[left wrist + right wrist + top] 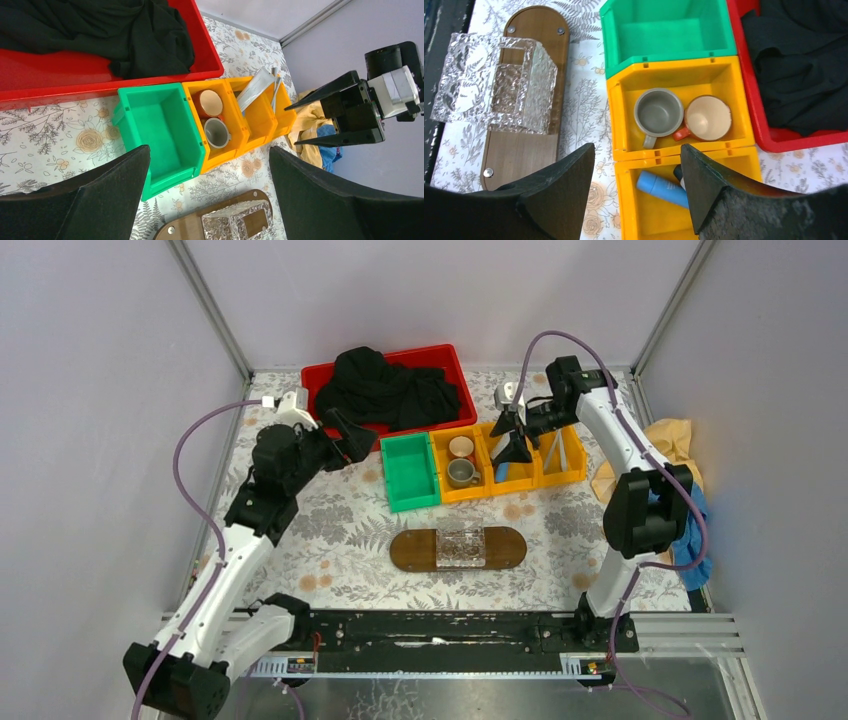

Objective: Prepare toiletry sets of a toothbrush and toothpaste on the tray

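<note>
Now your right gripper [638,146] hangs open and empty above the blue toothpaste tube [663,189], left gripper [210,148] wide and empty: drop and pinch.

Diffuse overhead light, bright and even in all three views; no hard shadows.

Top view is sharp edge to edge, with only soft shade directly beneath the arms. In the left wrist view the fingers [75,205] of the left gripper [208,152] loom dark and slightly soft, while the red bin [50,75] ahead of them is crisp and shows a white sheen on its floor. In the right wrist view the fingers [734,195] of the right gripper [638,149] look matte and grainy. The clear ribbed box [499,80], ahead and to their left, sparkles with small glints. The black cloth [804,65] swallows nearly all fold detail. Both wrist views stretch mildly toward the corners.
</note>
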